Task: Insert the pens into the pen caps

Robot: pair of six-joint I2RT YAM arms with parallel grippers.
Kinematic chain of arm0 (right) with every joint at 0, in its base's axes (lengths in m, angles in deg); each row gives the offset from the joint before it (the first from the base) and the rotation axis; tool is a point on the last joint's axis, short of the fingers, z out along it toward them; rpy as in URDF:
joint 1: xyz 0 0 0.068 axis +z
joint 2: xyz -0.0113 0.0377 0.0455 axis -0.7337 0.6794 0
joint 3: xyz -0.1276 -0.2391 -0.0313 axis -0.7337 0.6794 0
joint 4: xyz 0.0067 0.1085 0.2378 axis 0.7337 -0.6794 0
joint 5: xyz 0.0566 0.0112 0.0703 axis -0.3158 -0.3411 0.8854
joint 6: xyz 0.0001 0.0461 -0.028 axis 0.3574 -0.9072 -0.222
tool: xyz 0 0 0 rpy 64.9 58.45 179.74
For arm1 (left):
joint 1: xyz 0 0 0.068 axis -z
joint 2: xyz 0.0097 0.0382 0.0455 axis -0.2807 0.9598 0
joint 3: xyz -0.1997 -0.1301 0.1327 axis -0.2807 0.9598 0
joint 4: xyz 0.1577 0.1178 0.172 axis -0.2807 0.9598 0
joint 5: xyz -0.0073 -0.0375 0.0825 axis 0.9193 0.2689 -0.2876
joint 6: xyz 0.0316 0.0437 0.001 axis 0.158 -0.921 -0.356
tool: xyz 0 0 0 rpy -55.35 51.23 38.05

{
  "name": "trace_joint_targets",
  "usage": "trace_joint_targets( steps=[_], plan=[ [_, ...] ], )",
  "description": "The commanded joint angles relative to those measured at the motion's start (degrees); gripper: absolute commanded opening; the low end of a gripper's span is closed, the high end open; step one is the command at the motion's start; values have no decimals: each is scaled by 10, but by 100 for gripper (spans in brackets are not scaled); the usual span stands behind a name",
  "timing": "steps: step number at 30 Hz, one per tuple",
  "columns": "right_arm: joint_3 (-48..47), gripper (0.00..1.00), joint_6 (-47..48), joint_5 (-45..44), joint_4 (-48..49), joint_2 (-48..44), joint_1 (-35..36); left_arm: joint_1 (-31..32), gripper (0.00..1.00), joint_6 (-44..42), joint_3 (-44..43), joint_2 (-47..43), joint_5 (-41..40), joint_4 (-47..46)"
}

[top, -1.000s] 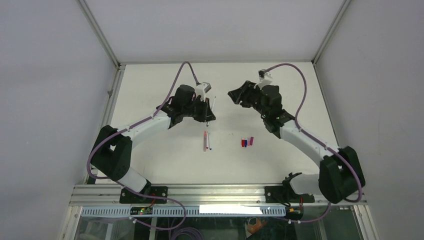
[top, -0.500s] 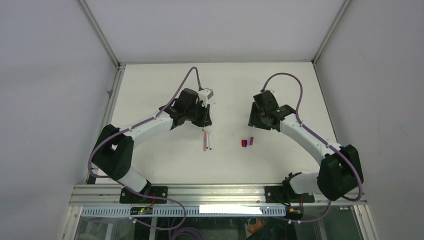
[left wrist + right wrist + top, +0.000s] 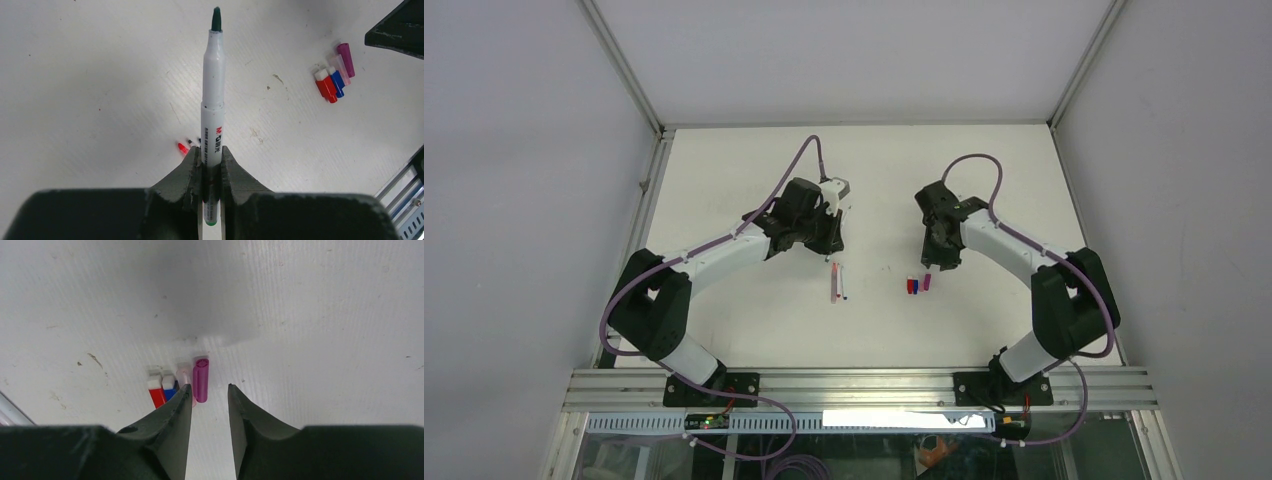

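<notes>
My left gripper (image 3: pixel 212 157) is shut on a white pen (image 3: pixel 213 110) with a dark green tip that points away from me; the gripper shows in the top view (image 3: pixel 834 232) too. Three more pens (image 3: pixel 837 283) lie side by side on the table below it. The pen caps, red (image 3: pixel 156 392), blue (image 3: pixel 170 388), pale pink (image 3: pixel 185 376) and magenta (image 3: pixel 201 380), lie in a row; they also show in the top view (image 3: pixel 918 284). My right gripper (image 3: pixel 209 390) is open just above them, the magenta cap near its left finger.
The white table (image 3: pixel 754 190) has metal rails along its left edge and a rail at the near edge (image 3: pixel 854 385). Grey walls close in both sides and the back.
My right arm has swung in and down from the far side to hover over the caps. My left gripper has shifted slightly, still holding the pen.
</notes>
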Motion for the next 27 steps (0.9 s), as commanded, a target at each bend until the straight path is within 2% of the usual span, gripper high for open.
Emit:
trace_joint_targets(
  steps=[1, 27],
  plan=[
    [-30, 35, -12, 11, -14, 15, 0, 6, 0, -11, -6, -23, -10, -1],
    [-23, 32, -2, 27, 17, 84, 0, 6, 0, -9, -6, -23, -17, 5]
  ],
)
